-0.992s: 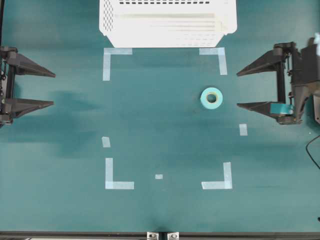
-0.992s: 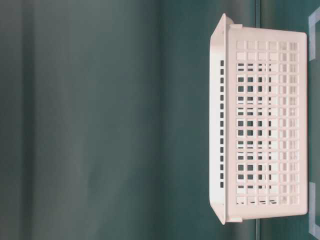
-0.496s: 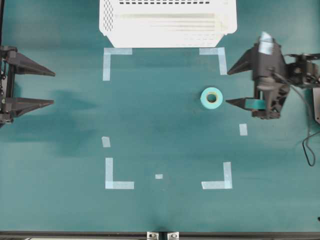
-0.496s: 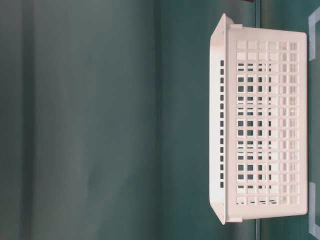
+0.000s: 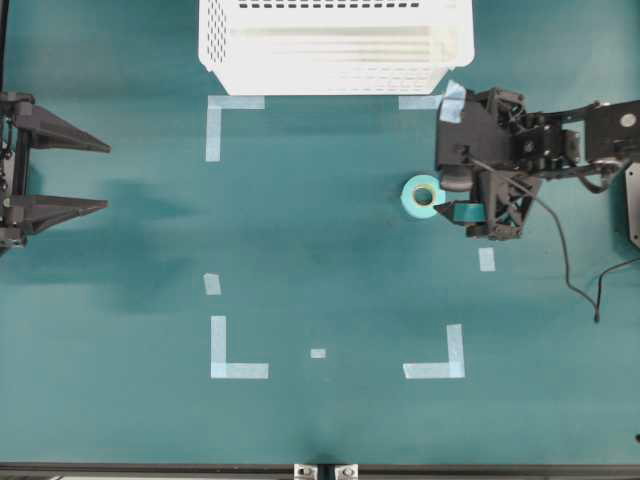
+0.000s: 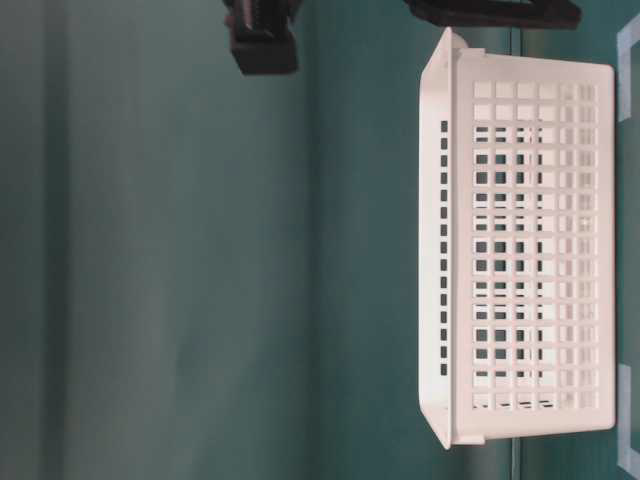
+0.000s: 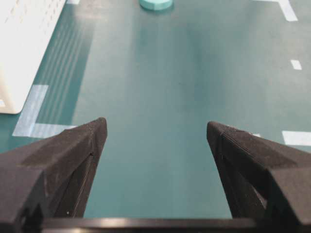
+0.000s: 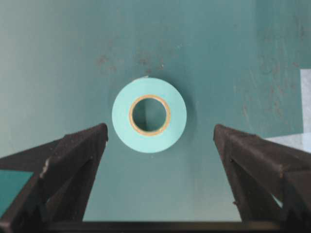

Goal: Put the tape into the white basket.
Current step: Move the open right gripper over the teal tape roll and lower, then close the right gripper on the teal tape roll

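Observation:
The tape [image 5: 411, 197] is a small mint ring with a tan core, lying flat right of the table's middle. In the right wrist view the tape [image 8: 149, 141] sits just ahead of and between the wide-apart fingertips, touching neither. My right gripper [image 5: 452, 178] hangs open over the table right beside the tape, pointing down. The white basket [image 5: 330, 82] stands at the far edge, and its perforated wall [image 6: 530, 250] fills the right part of the table-level view. My left gripper [image 5: 106, 178] is open and empty at the left edge, with the tape [image 7: 155, 4] far ahead of it.
Pale blue corner marks [image 5: 236, 103] and short strips [image 5: 486, 259] outline a rectangle on the teal table. A black cable [image 5: 570, 280] trails from the right arm. Dark parts of the right arm [image 6: 265, 40] show at the top of the table-level view.
My right arm has swung in from the right edge toward the tape and tipped downward, still open. The left arm, tape and basket have not moved.

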### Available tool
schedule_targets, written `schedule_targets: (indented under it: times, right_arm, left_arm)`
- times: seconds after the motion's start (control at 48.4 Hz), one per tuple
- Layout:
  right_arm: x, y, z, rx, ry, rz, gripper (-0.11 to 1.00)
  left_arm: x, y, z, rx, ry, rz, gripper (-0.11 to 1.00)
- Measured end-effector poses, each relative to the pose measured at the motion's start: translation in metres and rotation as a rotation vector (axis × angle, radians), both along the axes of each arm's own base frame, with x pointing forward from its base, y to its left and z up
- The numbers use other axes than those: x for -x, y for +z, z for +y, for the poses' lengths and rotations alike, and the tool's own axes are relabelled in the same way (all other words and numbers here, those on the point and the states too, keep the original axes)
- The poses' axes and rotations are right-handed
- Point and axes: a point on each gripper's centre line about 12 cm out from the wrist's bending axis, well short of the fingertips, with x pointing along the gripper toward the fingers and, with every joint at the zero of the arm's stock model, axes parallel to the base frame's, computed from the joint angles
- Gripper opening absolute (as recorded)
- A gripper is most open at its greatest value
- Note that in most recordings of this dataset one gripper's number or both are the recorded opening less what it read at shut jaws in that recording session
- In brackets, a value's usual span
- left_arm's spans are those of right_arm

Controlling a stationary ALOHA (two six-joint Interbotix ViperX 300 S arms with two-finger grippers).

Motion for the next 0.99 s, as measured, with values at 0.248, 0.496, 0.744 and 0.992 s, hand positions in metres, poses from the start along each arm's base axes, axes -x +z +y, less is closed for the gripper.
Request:
schedule_targets:
  times: [0.248,0.496,0.744,0.992]
  right_arm:
    - [-0.007,-0.003,-0.001,0.009,0.005,-0.004,1.0]
    - [-0.009,-0.012,-0.001,0.007,0.006,0.014,1.0]
    - [-0.011,-0.026,-0.001,0.006,0.007,0.054,1.0]
    - [-0.014,-0.034,0.0,0.006,0.014,0.053,1.0]
  left_arm:
    - [0.001,0.0,0.0,0.0,-0.002,-0.014,0.37]
    - [0.006,0.0,0.0,-0.001,0.001,-0.051,0.37]
    - [0.007,0.0,0.003,0.003,0.024,-0.055,0.37]
    - [0.008,0.0,0.003,0.003,0.026,-0.055,0.35]
